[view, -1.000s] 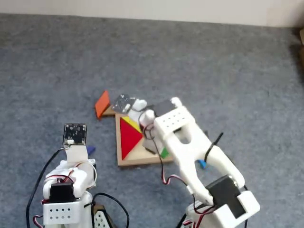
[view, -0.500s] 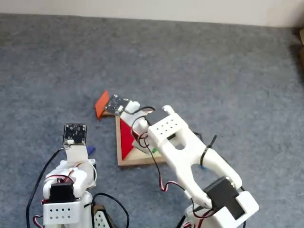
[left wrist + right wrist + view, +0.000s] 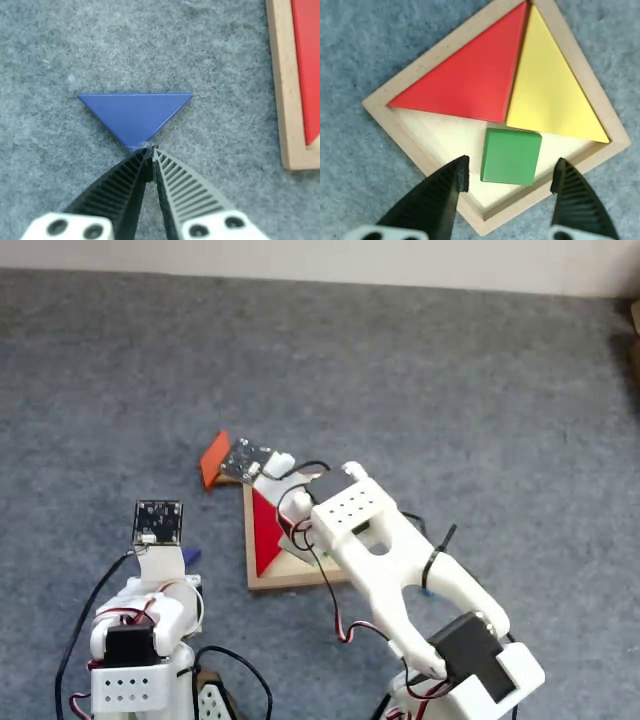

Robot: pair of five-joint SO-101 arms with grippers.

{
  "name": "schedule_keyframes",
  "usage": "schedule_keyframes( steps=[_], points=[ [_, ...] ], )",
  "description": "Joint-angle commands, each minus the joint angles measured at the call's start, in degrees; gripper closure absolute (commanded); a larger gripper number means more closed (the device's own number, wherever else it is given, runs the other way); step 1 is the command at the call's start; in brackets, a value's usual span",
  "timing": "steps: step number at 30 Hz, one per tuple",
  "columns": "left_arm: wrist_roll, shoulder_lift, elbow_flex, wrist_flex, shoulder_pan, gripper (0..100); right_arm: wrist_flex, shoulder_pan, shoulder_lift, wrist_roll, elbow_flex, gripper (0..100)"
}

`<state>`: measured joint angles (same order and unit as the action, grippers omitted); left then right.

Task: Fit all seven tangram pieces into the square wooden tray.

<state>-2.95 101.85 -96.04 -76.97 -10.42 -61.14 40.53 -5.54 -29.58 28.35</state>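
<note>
In the right wrist view, the square wooden tray (image 3: 420,155) holds a red triangle (image 3: 470,80), a yellow triangle (image 3: 547,95) and a green square (image 3: 511,156) lying flat below them. My right gripper (image 3: 511,175) hangs open over the tray, its fingers either side of the green square and clear of it. In the left wrist view, a blue triangle (image 3: 136,114) lies on the carpet with one corner at the tips of my left gripper (image 3: 150,150), which is shut and holds nothing. The tray's rim (image 3: 280,100) runs beside it.
From the high view, an orange piece (image 3: 214,458) lies on the grey carpet just beyond the tray's (image 3: 285,582) far left corner. A small blue piece (image 3: 428,590) peeks out under the right arm (image 3: 360,520). Open carpet lies beyond and to the right.
The right arm swung left over the tray between one second and half a second ago, then held still. The left arm has not moved.
</note>
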Motion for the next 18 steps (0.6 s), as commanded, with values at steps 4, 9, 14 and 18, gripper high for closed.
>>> schedule_keyframes(
  steps=[4,9,14,18],
  points=[
    [0.4,2.0,-1.2,-0.3,-0.7,99,-3.3,0.1,-4.2,0.6,-0.7,76.5],
    [0.4,2.0,-1.2,-0.3,-0.7,99,-8.1,-4.3,-10.3,0.3,-0.2,89.3],
    [0.4,2.0,-1.2,-0.3,-0.7,99,-13.8,-13.5,-18.2,0.2,0.7,90.4],
    [0.4,2.0,-1.2,-0.3,-0.7,99,-17.8,-21.9,-22.9,0.2,4.3,89.3]
  ],
)
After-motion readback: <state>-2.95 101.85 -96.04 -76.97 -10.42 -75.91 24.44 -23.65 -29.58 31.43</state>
